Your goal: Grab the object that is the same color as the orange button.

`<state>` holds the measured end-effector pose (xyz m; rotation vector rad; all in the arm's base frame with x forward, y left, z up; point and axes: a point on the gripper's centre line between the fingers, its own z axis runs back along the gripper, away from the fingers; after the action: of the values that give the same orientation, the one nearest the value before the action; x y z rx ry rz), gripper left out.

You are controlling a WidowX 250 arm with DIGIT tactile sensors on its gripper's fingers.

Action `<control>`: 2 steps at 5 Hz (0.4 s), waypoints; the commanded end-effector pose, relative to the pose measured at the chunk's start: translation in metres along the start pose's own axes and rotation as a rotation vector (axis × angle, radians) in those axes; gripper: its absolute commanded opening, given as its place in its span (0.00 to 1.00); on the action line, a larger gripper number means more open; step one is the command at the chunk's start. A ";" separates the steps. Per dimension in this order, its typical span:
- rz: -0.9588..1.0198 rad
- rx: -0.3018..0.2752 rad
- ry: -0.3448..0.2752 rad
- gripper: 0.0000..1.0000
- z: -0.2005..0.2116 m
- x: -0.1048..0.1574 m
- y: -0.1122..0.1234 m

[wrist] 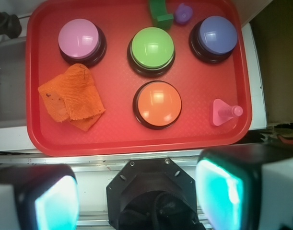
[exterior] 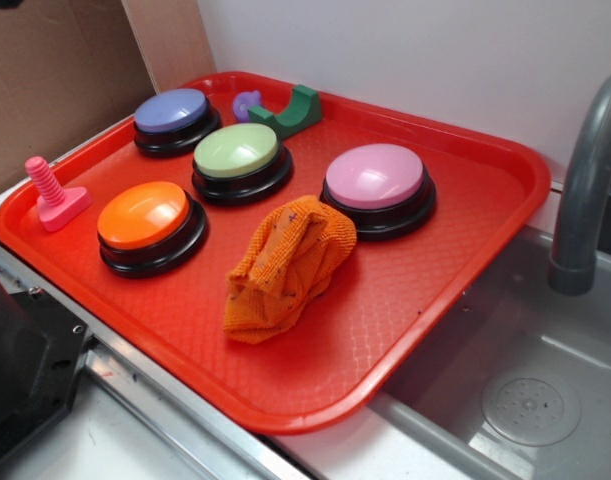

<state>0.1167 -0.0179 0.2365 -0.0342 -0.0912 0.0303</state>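
Observation:
The orange cloth [exterior: 285, 268] lies crumpled on the red tray [exterior: 405, 310], between the orange button [exterior: 145, 218] and the pink button [exterior: 377, 182]. In the wrist view the cloth [wrist: 72, 98] is at the tray's left and the orange button [wrist: 158, 103] is in the middle front. My gripper [wrist: 141, 196] is open and empty, high above the tray's near edge, with its fingers [wrist: 55, 203] spread wide. The gripper does not show in the exterior view.
A green button [exterior: 237, 155], a purple button [exterior: 173, 115], a green block [exterior: 290, 112], a small purple piece [exterior: 247, 103] and a pink bolt [exterior: 50, 192] share the tray. A sink [exterior: 525, 390] with a grey faucet [exterior: 585, 190] lies to the right. The robot base [wrist: 151, 191] is below the gripper.

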 end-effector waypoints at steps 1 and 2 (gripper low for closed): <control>0.000 0.000 0.000 1.00 0.000 0.000 0.000; -0.119 -0.033 0.005 1.00 -0.024 0.016 -0.008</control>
<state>0.1321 -0.0253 0.2097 -0.0604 -0.0643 -0.0916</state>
